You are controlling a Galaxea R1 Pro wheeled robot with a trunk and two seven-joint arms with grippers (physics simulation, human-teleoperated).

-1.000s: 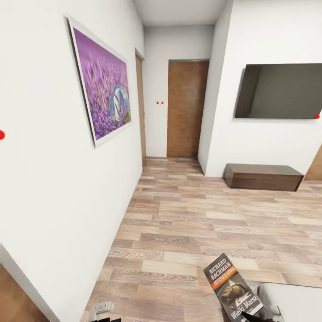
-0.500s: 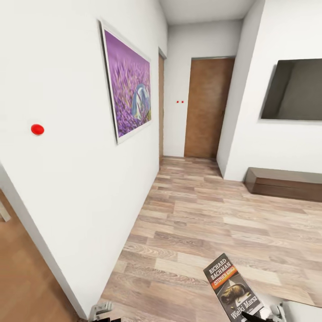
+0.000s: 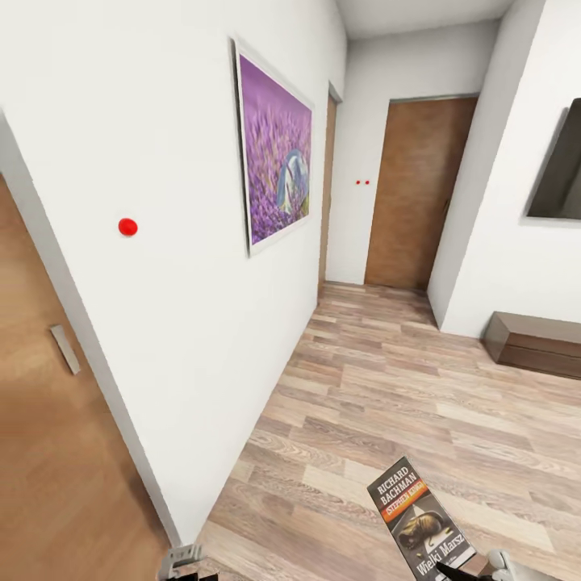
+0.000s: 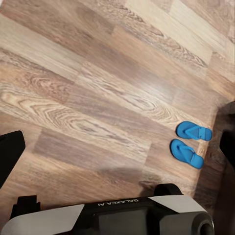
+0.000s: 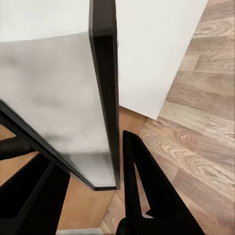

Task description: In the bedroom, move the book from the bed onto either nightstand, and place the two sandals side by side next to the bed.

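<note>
We have the book (image 3: 418,520) in the lower right of the head view, standing tilted above the wood floor (image 3: 387,387), its dark cover with the white lettering and orange band turned up toward us. In the right wrist view the right pincer (image 5: 105,161) is clamped on it: the dark edge of the book (image 5: 104,93) runs between the two black fingers (image 5: 147,191), held near one short end. We judge it a light, thin paperback that will flex a little and could slide on its glossy cover, so a hold close to the spine, where it is stiffest, looks safest, and it should go down flat. The two sandals (image 4: 191,143) lie on the floor toward the lower right of the left wrist view, close together but not quite parallel; they look soft, flat and light, best pinched at an edge of the sole or by the toe strap. The left pincer (image 3: 184,558) peeks in at the bottom edge of the head view, and we cannot tell how its fingers stand. There is no container here; the low dark cabinet (image 3: 537,343) at the right wall looks shut, its contents hidden.
</note>
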